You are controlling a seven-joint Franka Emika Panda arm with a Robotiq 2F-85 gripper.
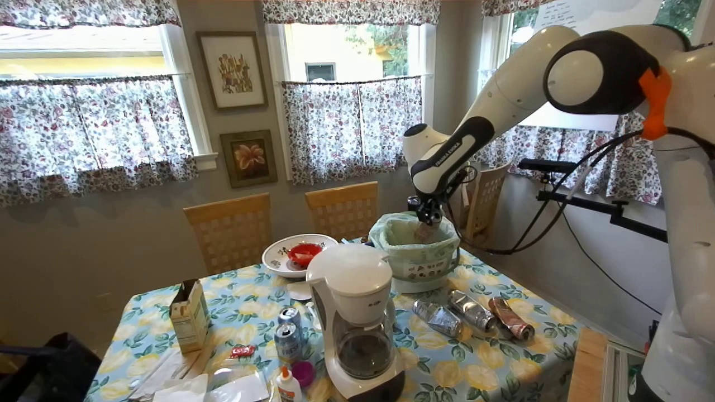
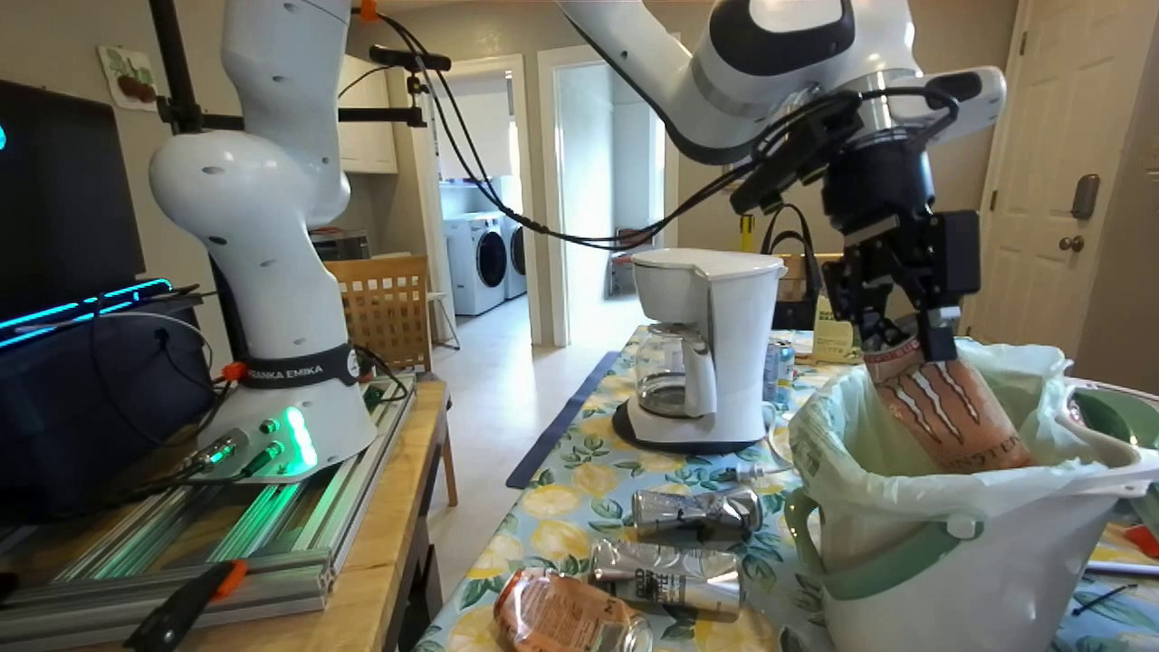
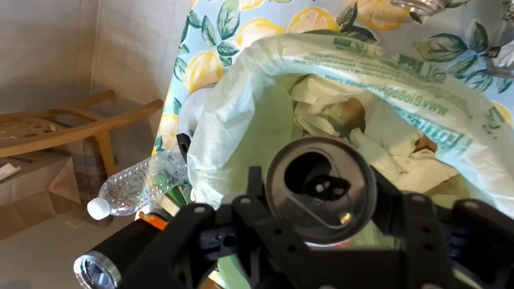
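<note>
In an exterior view, grips an orange claw-marked can [image 2: 955, 412] near its top with the hand [image 2: 908, 344], with fingers [image 2: 940, 342] closed in against both sides. Holds it tilted in the mouth of a white bin [image 2: 978, 589], with the lower end hidden behind the near edge of a pale green liner [image 2: 838, 453]. Near the bin on the lemon-print tabletop [image 2: 548, 543], a crumpled orange can [image 2: 566, 616] and two silver cans [image 2: 667, 577], all on their sides; beyond them, a white coffee maker [image 2: 747, 353] with a glass carafe [image 2: 656, 376].

In an exterior view, bends down over the bin with the white arm [image 1: 511, 84], holding the can low within the liner. Near the bin, a wide patterned bowl [image 1: 276, 251] with a smaller red bowl [image 1: 304, 262] in it. Closer to the camera, an open carton [image 1: 189, 324] standing upright, two blue cans [image 1: 288, 343] standing close together beside the coffee maker, a small red packet [image 1: 242, 352], a white glue bottle [image 1: 287, 388] with an orange tip, and some loose papers [image 1: 181, 388]. On the window side, two wooden chairs [image 1: 229, 234].

In the wrist view, shows the can end-on between the fingers, with the opened drinking hole facing the camera. Inside the liner, crumpled white scraps [image 3: 381, 148] and brownish bits, too covered to name. Outside the bin, a clear plastic bottle [image 3: 140, 184] with a white cap, and near it a black tumbler [image 3: 130, 237], partly hidden behind the hand.
</note>
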